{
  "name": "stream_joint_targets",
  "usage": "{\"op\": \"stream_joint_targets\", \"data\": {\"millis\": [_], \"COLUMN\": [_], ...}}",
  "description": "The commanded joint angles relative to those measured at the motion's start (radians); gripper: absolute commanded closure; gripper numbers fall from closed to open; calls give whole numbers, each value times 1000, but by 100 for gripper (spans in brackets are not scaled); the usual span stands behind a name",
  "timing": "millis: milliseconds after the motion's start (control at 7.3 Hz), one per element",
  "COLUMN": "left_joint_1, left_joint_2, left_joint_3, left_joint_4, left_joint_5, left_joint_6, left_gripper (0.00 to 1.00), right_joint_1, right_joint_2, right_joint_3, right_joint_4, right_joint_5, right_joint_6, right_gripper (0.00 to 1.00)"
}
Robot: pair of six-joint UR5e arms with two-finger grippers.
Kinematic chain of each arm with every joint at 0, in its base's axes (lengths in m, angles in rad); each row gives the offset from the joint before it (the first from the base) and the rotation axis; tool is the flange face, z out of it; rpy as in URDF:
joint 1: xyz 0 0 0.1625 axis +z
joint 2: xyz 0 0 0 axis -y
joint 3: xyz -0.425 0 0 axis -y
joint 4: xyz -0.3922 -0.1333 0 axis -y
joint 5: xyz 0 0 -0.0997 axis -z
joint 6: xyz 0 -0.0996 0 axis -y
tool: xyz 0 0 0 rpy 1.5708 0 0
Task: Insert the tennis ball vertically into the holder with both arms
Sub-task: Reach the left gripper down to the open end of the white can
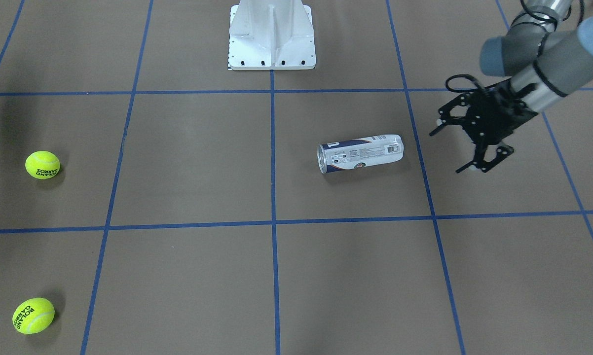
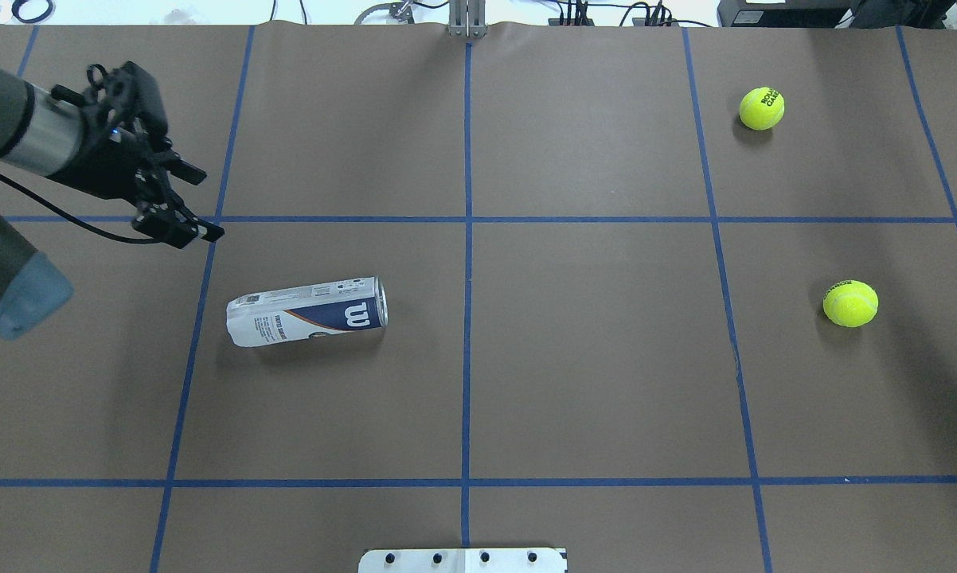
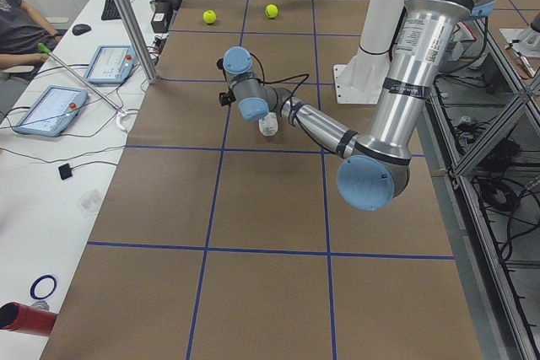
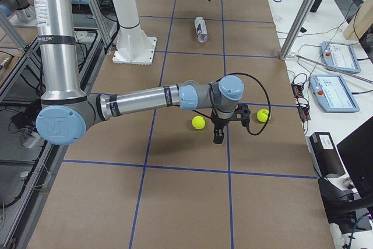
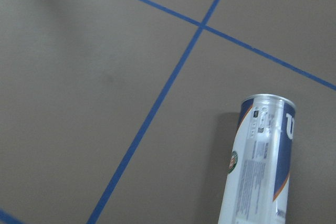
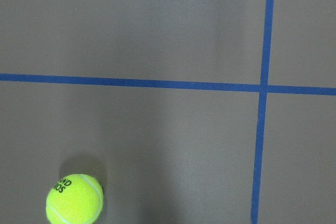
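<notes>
White cylindrical plastic can (image 2: 307,312) lies sideways. Our black left gripper (image 2: 209,204) hangs spread nearby. Our black right gripper (image 4: 218,137) is spread too.

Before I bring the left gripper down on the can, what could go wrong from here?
1. The holder lies on its side; a nudge from the open left gripper could roll it away.
2. Its silvery rim faces away from that gripper, so a grasp near the closed end may leave it tipping when stood up.
3. The right gripper hangs close to a tennis ball and might knock it rolling.
</notes>
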Motion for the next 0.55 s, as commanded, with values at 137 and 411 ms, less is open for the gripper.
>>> {"op": "stream_joint_targets", "data": {"millis": [137,411], "left_joint_1": [150,240], "left_joint_2": [-137,-203], "left_joint_3": [8,2], "left_joint_4": [116,286], "left_joint_5": [86,215], "left_joint_6": [13,138], "left_gripper": [2,1], "right_joint_1": [-4,-4], "right_joint_2": [1,0], "right_joint_3": [-2,0], "right_joint_4": [-1,1], "right_joint_5": [0,2], "right_joint_6": [-1,-1], "right_gripper": [0,0]}}
